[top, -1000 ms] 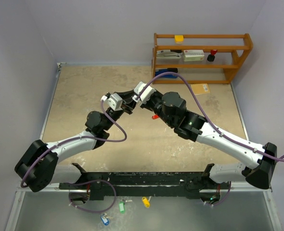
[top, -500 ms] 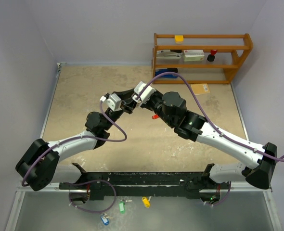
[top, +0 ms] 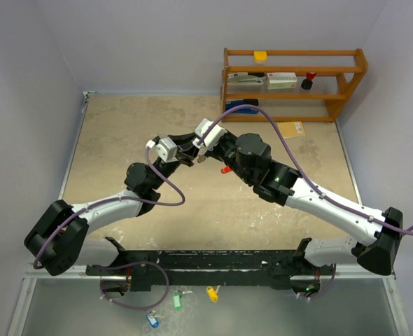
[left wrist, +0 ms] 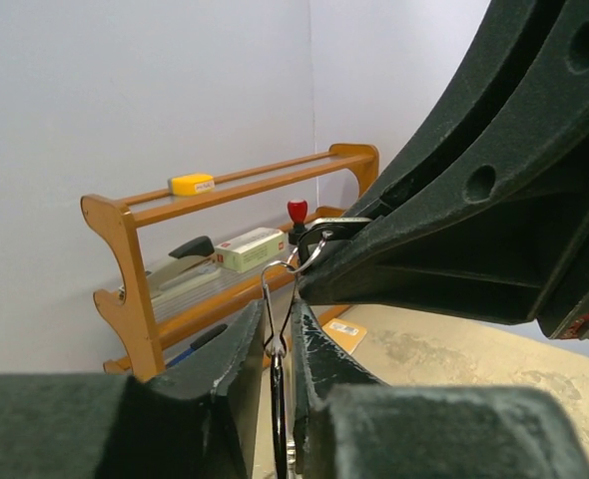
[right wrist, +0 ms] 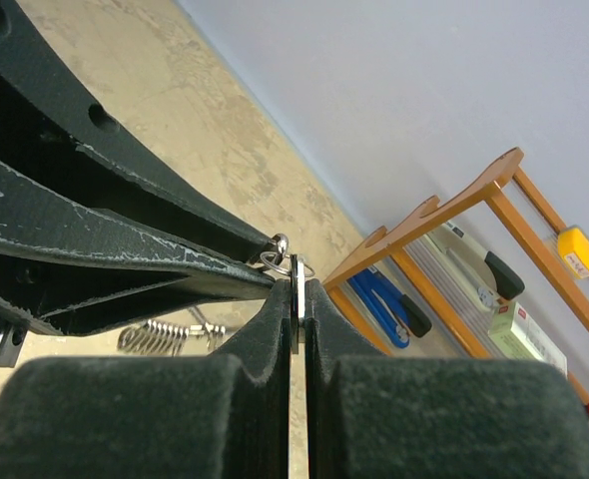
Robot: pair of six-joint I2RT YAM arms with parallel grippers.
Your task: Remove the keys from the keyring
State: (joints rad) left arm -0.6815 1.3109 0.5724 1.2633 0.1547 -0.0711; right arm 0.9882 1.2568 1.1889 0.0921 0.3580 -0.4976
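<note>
Top external view: the two arms are being brought tip to tip above the beige stone-patterned worktop (top: 122, 140). The left end effector (left wrist: 278, 334) is being squeezed narrow on the thin silver wire keyring (left wrist: 267, 299). The right end effector (right wrist: 296, 304) is being pressed closed on a flat silver metal key (right wrist: 295, 274), right at the ring. A red-tagged key (top: 225, 169) is being seen on the worktop, just beside the right arm.
</note>
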